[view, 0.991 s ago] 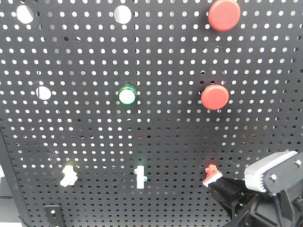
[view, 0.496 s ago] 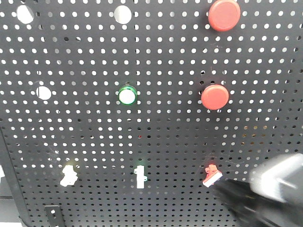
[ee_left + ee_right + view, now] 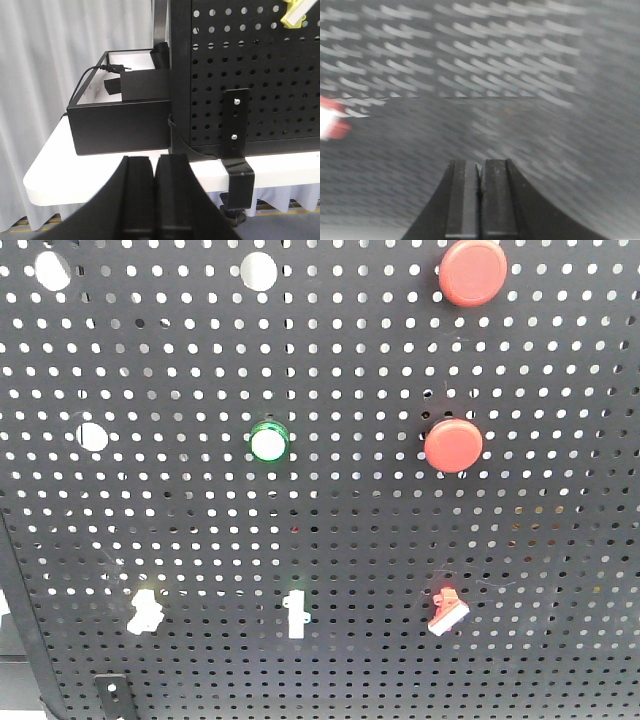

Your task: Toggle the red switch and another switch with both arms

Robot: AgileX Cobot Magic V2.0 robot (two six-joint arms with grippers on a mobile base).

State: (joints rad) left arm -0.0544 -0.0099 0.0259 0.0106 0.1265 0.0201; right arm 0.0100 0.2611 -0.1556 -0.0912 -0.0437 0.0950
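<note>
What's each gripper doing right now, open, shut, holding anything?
Left gripper: shut, holding nothing, low beside the pegboard's edge.
Right gripper: shut, holding nothing; its view is motion-blurred.

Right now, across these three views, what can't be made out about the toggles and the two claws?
- Right wrist view: motion blur smears the pegboard; the red switch is a blur cut by the left edge, lever position unreadable.
- Left wrist view: the yellow switch is cropped by the top edge.
- Front view: neither claw appears, so their distance from the toggles is unknown.
- Left claw and right claw: fingers together, bases cut off by the bottom edge.
</note>
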